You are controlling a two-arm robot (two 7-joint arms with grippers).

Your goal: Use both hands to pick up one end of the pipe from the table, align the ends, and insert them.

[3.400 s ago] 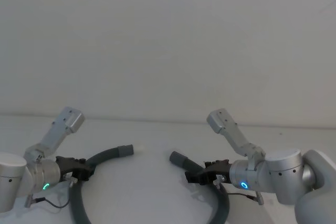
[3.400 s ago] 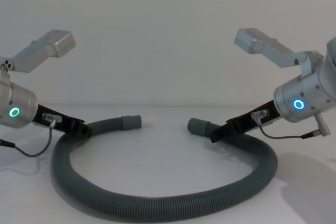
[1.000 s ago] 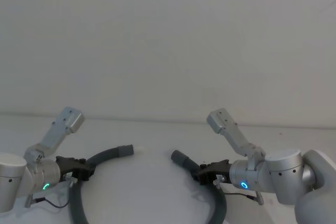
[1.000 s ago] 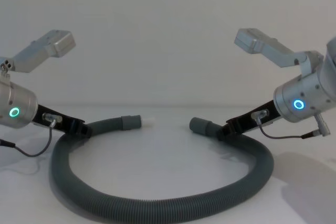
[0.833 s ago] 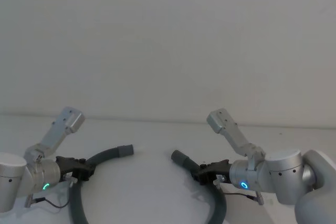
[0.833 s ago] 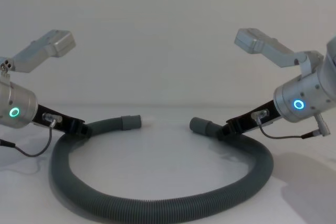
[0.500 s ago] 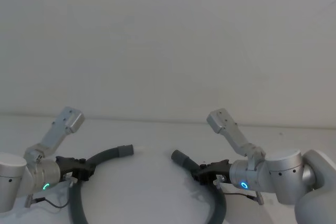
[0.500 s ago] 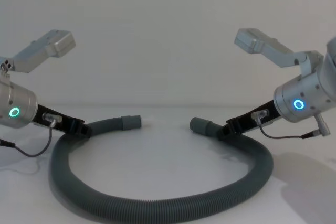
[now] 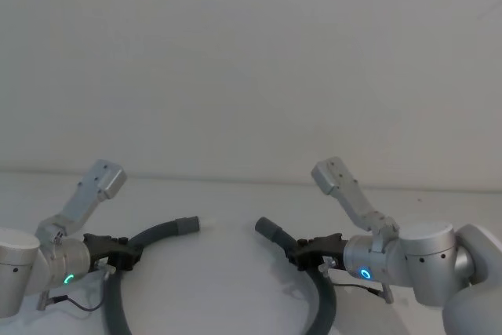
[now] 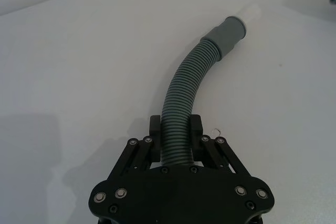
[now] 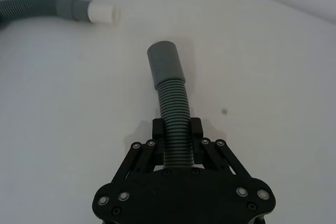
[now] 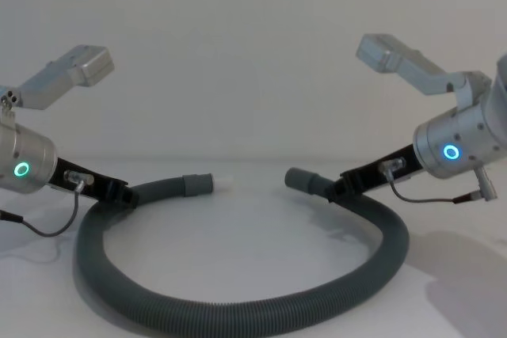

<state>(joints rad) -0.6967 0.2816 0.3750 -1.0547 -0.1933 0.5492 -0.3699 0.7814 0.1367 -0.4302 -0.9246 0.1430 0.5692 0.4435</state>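
Left claw (image 12: pixel 119 192) and right claw (image 12: pixel 337 189), each clamped around the pipe (image 12: pixel 238 306); forearms angled inward, downward.

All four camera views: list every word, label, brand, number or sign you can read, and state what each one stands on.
None: no text is readable anywhere.
The dark grey corrugated hose, the black left gripper and black right gripper shut on it, and the matte white table carry no legible words, numbers or signs.
The glowing rings are plain lights, not characters.
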